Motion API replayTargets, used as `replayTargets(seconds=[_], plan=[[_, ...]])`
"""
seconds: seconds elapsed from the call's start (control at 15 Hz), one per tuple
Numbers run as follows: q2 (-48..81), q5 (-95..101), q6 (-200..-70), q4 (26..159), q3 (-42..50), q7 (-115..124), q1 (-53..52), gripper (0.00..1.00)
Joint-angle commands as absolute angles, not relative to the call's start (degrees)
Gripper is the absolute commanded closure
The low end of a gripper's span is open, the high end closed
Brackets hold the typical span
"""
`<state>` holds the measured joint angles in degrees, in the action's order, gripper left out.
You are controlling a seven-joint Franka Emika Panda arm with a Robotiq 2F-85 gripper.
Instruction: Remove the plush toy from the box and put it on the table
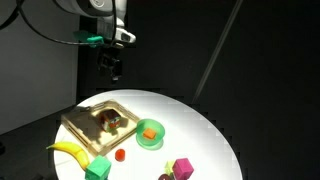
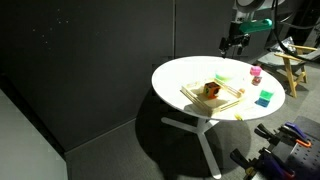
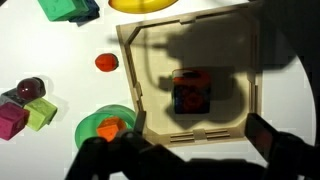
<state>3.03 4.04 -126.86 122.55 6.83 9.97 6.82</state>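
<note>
Pincer (image 1: 114, 70) hung high above the counter (image 1: 205, 125), jaws spread wide, gripping nothing. In the wrist view the plush toy (image 3: 190, 90) lay directly beneath it, near the middle of the box (image 3: 128, 60) and clear of the rim. Judged: lined up this way for a straight descent onto the toy. Beyond the box sat a green bowl (image 3: 85, 130) and a banana (image 3: 145, 4), both outside that path.

The orange-red plush toy (image 3: 191, 90) lies inside the tan box (image 3: 133, 75) on the round white table (image 1: 210, 135).
</note>
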Motion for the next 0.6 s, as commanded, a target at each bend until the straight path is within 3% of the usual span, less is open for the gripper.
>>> replayTargets(seconds=[0.0, 0.53], plan=[[4.04, 3.73, -126.61, 121.61, 6.92, 9.81, 6.75, 0.00], [11.36, 3.88, -127.85, 118.28, 7.12, 10.51, 6.61, 0.00]])
